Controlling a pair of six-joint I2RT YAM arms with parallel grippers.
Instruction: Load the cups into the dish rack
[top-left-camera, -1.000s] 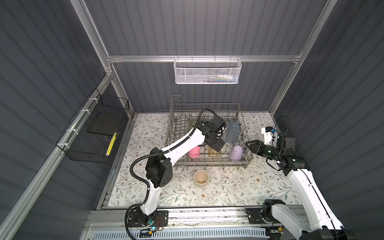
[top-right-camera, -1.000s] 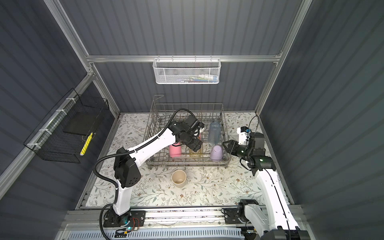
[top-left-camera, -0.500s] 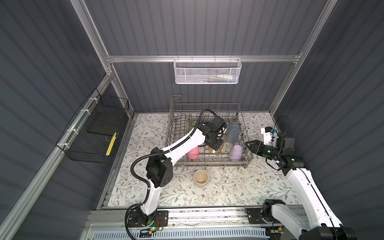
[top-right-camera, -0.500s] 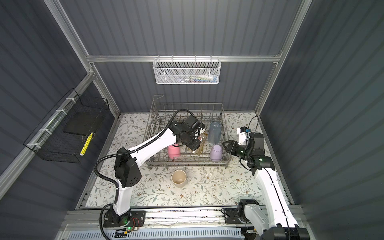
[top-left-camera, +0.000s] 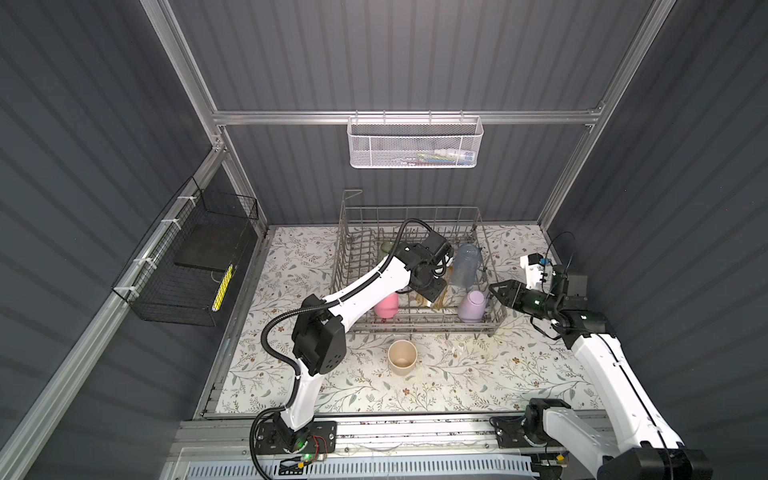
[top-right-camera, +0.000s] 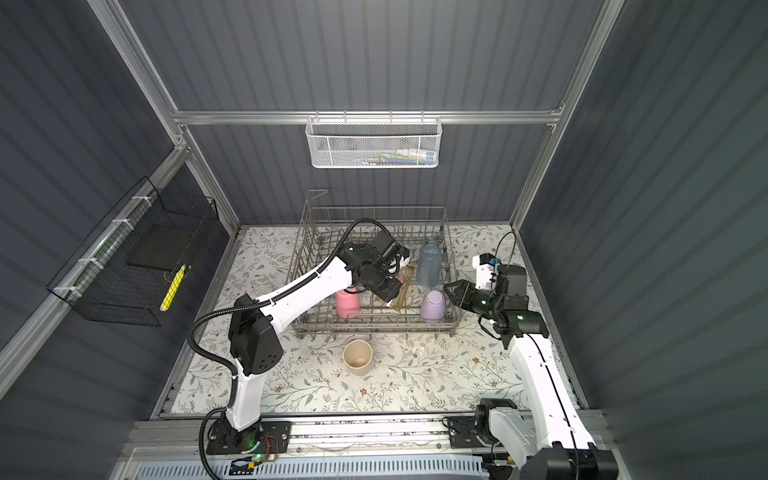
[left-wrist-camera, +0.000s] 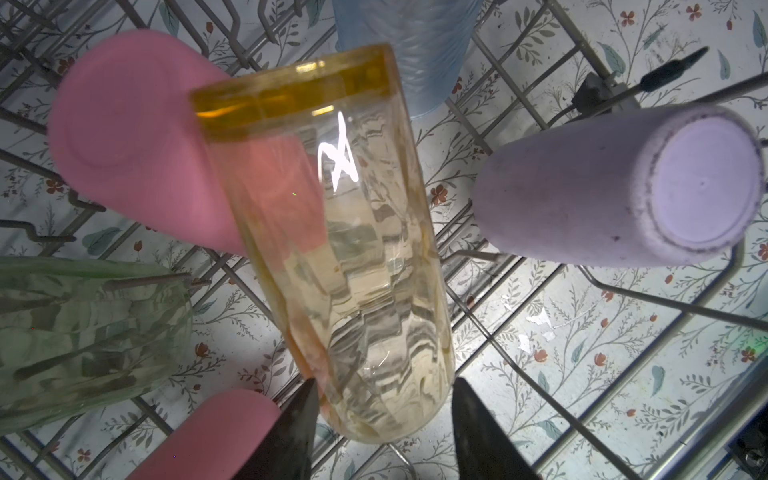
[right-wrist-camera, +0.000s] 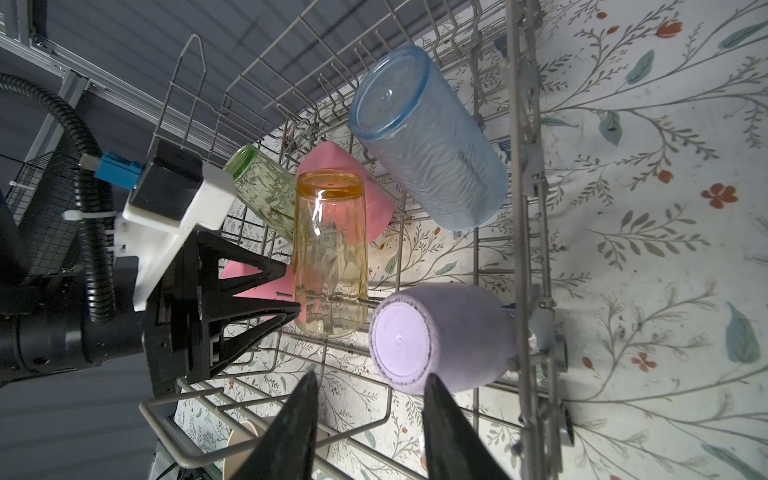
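Observation:
The grey wire dish rack (top-left-camera: 409, 208) holds a pink cup (top-left-camera: 385, 305), a lilac cup (top-left-camera: 473, 305), a grey-blue cup (top-left-camera: 466, 266) and a green cup (top-left-camera: 385, 248). My left gripper (top-left-camera: 432, 293) reaches into the rack. In the left wrist view its fingertips press both sides of the amber cup (left-wrist-camera: 345, 249), near the cup's rounded end. A second pink cup (left-wrist-camera: 216, 436) lies beside one finger. The beige cup (top-left-camera: 402, 357) stands upright on the mat in front of the rack. My right gripper (top-left-camera: 496, 291) hangs open and empty outside the rack's right side, beside the lilac cup (right-wrist-camera: 449, 336).
A white mesh basket (top-left-camera: 415, 143) hangs on the back wall. A black wire basket (top-left-camera: 187, 266) hangs on the left wall. The rack's tall wire sides and tines surround the left gripper. Flowered mat lies in front of and right of the rack.
The left gripper's jaws have narrowed onto the amber cup and the wrist has shifted slightly inside the rack. The right arm has not moved.

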